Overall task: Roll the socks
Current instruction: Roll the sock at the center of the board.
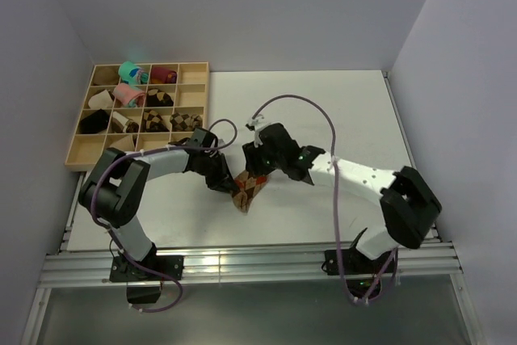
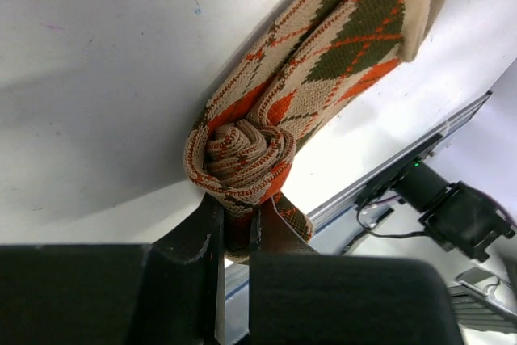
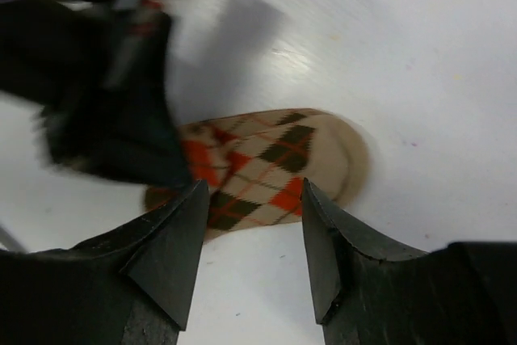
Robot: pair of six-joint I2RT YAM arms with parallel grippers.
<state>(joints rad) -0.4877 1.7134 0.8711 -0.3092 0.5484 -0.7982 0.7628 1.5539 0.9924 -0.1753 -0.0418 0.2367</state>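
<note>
The left gripper (image 2: 234,228) pinched the rolled end of the socks (image 2: 323,54) on the table (image 2: 97,78); their loose length ran away from it, ending under the right gripper (image 3: 249,224), which hung wide open and nearer the toe. Only the left wrist view showed the tight coil.

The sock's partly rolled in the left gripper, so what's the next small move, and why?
Probably bring the right gripper to the rolled end of the sock and grip it. The left gripper is shut on the rolled end, while the right hangs open above the unrolled part. Holding the roll with the right should let the left open.
</note>
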